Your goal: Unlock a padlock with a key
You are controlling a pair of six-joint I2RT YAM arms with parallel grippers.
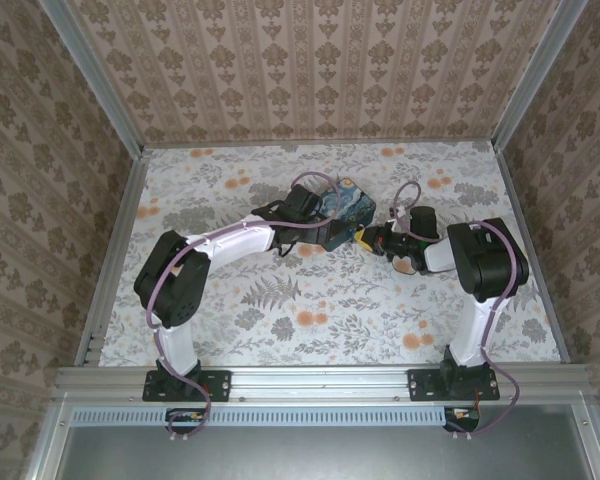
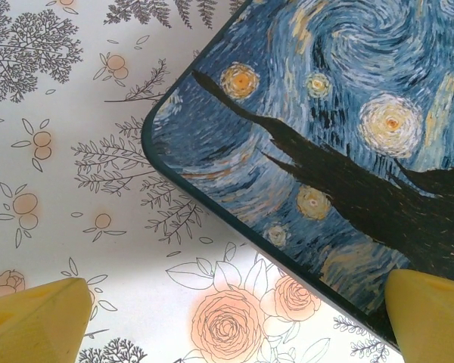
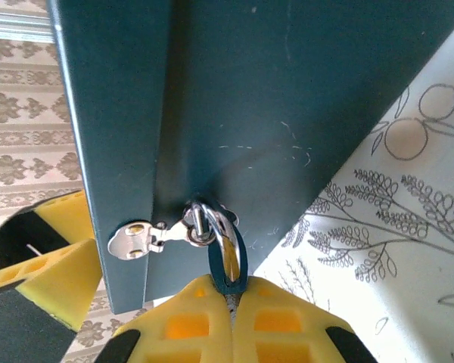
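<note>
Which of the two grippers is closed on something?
The right gripper, pinched on the key in the padlock at the hasp of the box; the left gripper stands wide open.

The top camera looks down from high and far behind onto the whole flower-printed table [image 1: 320,310], while the wrist cameras sit close behind the yellow-fingered left pincer [image 2: 231,325], looking down, and right pincer [image 3: 231,306], looking sideways, at the same blue-and-yellow swirl-painted box [image 2: 325,151] just ahead.

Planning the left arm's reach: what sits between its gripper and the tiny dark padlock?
The blue-and-yellow Starry Night printed box separates the left gripper from the padlock, as the top view shows.
</note>
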